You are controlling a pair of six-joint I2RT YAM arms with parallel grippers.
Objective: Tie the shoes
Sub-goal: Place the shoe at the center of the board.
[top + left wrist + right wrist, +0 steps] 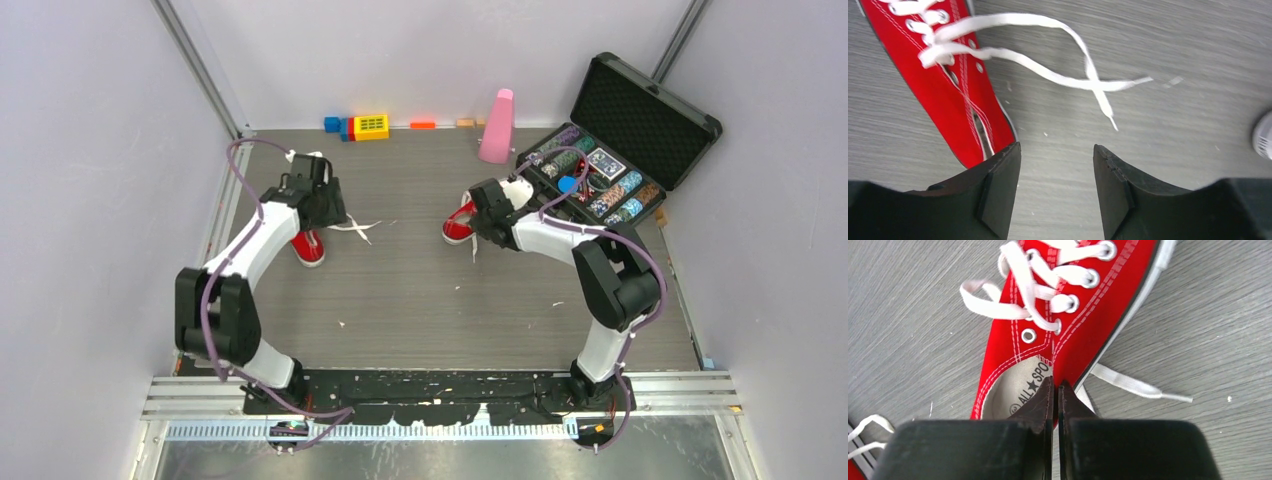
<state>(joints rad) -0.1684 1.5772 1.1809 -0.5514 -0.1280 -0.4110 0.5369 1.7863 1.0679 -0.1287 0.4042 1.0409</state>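
Left claw [1057, 147] wide, empty; right claw [1057, 381] narrow at the sneaker [1088, 335] collar, grip unclear. Laces [1095, 85] look limp and light. Pinch near their crossed ends, centre-right.

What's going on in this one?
It's a shoe-handling run, with one arm per sneaker. The left gripper hovers open beside the left shoe, whose loose laces lie crossed on the table. The right gripper is pinched shut on the collar of the right shoe. Neither shoe looks tied.
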